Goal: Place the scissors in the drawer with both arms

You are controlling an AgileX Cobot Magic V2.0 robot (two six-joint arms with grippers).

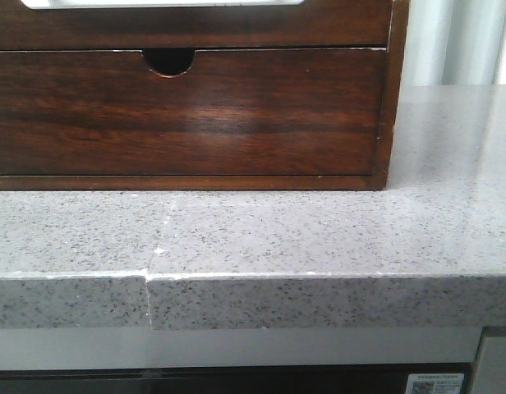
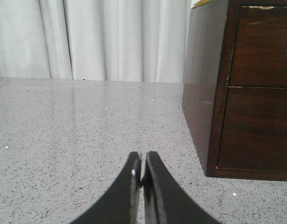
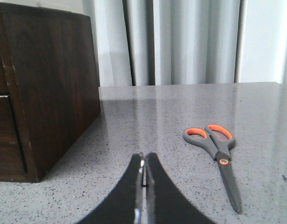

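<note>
The scissors, grey with orange-lined handles, lie flat on the speckled counter in the right wrist view, a little ahead of my right gripper and to one side of it. That gripper is shut and empty. My left gripper is shut and empty, low over the counter beside the cabinet. The drawer is the upper dark reddish-brown front, closed, with a white strip showing at its top edge. It also shows in the left wrist view. Neither gripper nor the scissors show in the front view.
The wooden cabinet stands on the grey stone counter. Below the drawer is another front with a half-round finger notch. The counter's front edge has a seam. White curtains hang behind.
</note>
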